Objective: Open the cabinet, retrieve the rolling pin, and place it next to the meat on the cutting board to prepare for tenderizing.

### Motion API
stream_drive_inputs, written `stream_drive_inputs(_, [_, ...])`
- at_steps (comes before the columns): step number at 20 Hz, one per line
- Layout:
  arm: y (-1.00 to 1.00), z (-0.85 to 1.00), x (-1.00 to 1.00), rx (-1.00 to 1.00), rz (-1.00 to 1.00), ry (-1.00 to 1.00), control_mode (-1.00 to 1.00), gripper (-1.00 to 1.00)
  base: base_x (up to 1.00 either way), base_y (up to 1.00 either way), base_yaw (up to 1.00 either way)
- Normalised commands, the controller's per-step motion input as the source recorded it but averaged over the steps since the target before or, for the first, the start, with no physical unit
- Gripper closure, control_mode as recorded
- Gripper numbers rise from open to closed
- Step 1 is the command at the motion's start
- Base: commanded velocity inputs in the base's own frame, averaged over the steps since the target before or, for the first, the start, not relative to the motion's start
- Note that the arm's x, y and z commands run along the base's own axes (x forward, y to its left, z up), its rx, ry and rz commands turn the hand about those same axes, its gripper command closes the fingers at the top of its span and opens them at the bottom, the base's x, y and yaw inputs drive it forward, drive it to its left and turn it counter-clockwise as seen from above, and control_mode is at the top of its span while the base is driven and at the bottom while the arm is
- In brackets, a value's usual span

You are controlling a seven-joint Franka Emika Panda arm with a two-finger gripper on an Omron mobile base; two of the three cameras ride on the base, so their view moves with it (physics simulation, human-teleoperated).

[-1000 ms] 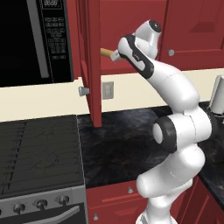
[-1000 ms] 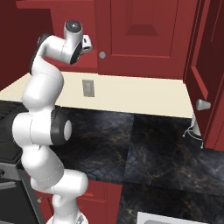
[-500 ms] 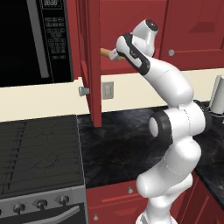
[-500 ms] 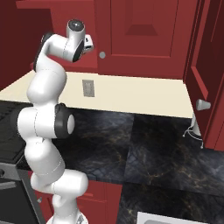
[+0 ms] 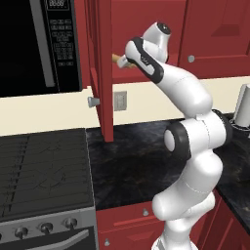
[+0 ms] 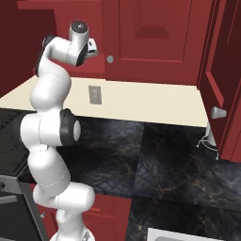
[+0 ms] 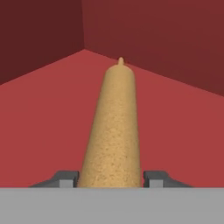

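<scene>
1. The rolling pin (image 7: 114, 131) lies on the red shelf (image 7: 183, 131) inside the cabinet (image 5: 100, 63), running straight away from the gripper (image 7: 111, 178).
2. The gripper's two fingertips (image 7: 65, 178) sit on either side of the pin, not yet pinching its near end.
3. From the left base view only a tan tip of the pin shows beside the open door; its near handle is hidden.
4. The dark counter (image 6: 164, 160) lies below.
</scene>
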Motion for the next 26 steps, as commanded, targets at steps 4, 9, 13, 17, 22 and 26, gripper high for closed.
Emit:
stream_drive_inputs(4, [0.27, -0.20, 0.00, 0.00, 0.04, 0.06, -1.00, 1.00, 0.00, 0.00, 0.00])
stream_drive_inputs(9, [0.10, -0.17, -0.21, 0.00, 0.05, 0.00, -1.00, 1.00, 0.00, 0.00, 0.00])
stream_drive_inputs(13, [-0.10, 0.00, -0.92, 0.05, 0.01, -0.13, -1.00, 1.00, 0.00, 0.00, 0.00])
stream_drive_inputs(17, [-0.19, 0.00, -1.00, 0.08, 0.00, -0.15, -1.00, 1.00, 0.00, 0.00, 0.00])
stream_drive_inputs(22, [-0.23, 0.09, -1.00, 0.09, 0.00, -0.16, -1.00, 1.00, 0.00, 0.00, 0.00])
stream_drive_inputs(26, [-0.32, 0.10, -1.00, 0.12, 0.00, -0.14, -1.00, 1.00, 0.00, 0.00, 0.00])
